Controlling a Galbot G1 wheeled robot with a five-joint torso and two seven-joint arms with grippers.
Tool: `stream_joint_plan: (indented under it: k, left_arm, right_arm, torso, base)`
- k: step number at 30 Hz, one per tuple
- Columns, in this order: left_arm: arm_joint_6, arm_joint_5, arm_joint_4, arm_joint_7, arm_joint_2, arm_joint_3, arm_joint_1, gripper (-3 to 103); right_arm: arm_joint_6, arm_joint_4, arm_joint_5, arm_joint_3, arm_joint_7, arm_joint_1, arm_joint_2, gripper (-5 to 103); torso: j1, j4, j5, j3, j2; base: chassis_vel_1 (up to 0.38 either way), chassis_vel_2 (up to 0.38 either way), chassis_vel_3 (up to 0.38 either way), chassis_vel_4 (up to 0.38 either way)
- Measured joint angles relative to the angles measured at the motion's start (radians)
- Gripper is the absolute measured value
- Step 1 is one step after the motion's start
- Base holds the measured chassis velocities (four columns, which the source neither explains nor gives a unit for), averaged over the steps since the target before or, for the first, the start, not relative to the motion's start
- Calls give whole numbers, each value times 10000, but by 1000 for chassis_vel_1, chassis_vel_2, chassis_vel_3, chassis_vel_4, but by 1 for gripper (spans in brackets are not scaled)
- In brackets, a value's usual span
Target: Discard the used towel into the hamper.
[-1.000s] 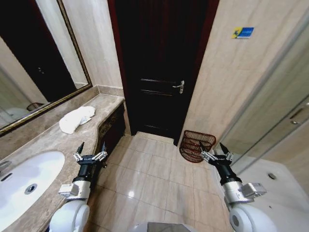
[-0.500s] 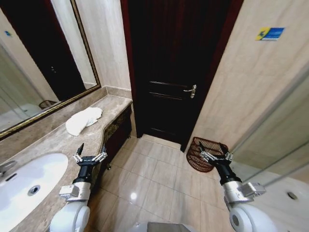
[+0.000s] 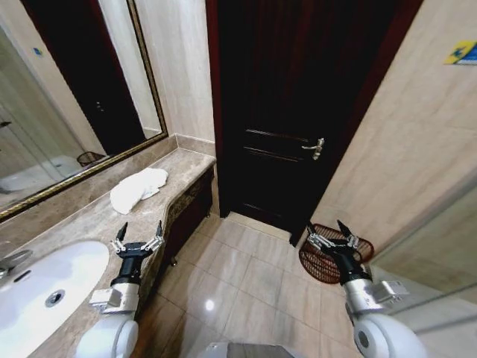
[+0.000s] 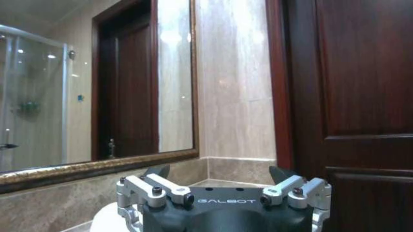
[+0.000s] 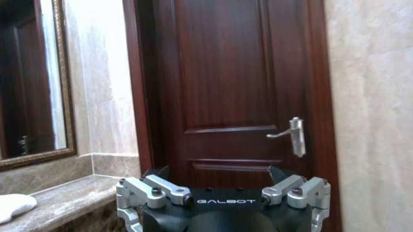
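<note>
A crumpled white towel [image 3: 137,187] lies on the marble counter [image 3: 89,224] below the mirror; its edge also shows in the right wrist view as the towel [image 5: 13,205] and in the left wrist view as the towel [image 4: 106,217]. The red-brown wire hamper [image 3: 328,257] stands on the floor by the right wall, next to the door. My left gripper [image 3: 139,234] is raised and open over the counter's front edge, well short of the towel. My right gripper [image 3: 331,233] is raised and open, in front of the hamper in the head view.
A dark wooden door [image 3: 298,112] with a lever handle [image 3: 316,148] is straight ahead. A white sink [image 3: 45,287] sits in the counter at the near left. A framed mirror [image 3: 74,97] covers the left wall. Tiled floor [image 3: 238,276] lies between counter and hamper.
The whole head view has shifted: door, towel and hamper now sit farther right and the hamper lower, so the camera turned left. Both arms keep the same raised pose.
</note>
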Motion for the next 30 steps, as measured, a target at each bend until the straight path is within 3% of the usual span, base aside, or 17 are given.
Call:
stream_joint_plan:
  k: [30]
  left_arm:
    - [-94,183,29,-18,-320,14,57,100]
  right_arm:
    - [34,-207,109,-9,-84,91,-123,100]
  torso:
    - [2,1,-1,1,-1]
  base:
    - [-72,164,165,-68]
